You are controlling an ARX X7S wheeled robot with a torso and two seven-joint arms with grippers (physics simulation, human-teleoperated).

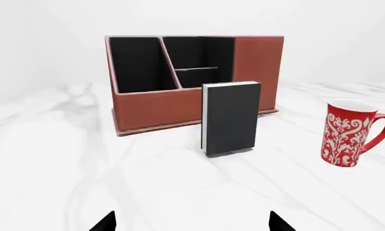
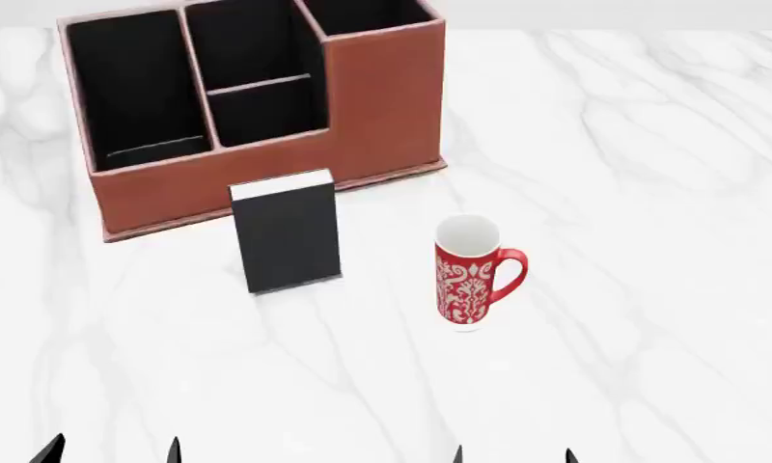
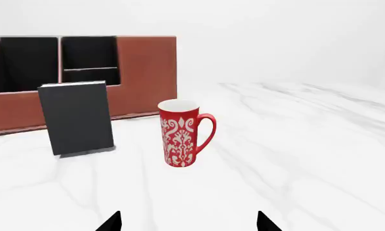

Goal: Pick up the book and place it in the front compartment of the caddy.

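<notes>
The black book [image 2: 287,234] stands upright on the marble table, white page edges on top, just in front of the reddish-brown caddy [image 2: 373,116]. The front compartment [image 2: 267,114] is the black-lined cell on the near side of the low thin divider. In the left wrist view the book [image 1: 231,119] stands straight ahead, with the caddy [image 1: 257,72] and the front compartment [image 1: 196,78] behind it. My left gripper [image 1: 192,222] is open, well short of the book, with nothing between its fingers. My right gripper [image 3: 188,222] is open too, and the book [image 3: 77,118] lies off to one side of it.
A red-and-white patterned mug [image 2: 470,275] stands upright to the right of the book, straight ahead of my right gripper in its wrist view [image 3: 179,134]. White marble tabletop [image 2: 644,193] stretches to the right. Both grippers' tips, left [image 2: 113,451] and right [image 2: 513,454], show at the near edge.
</notes>
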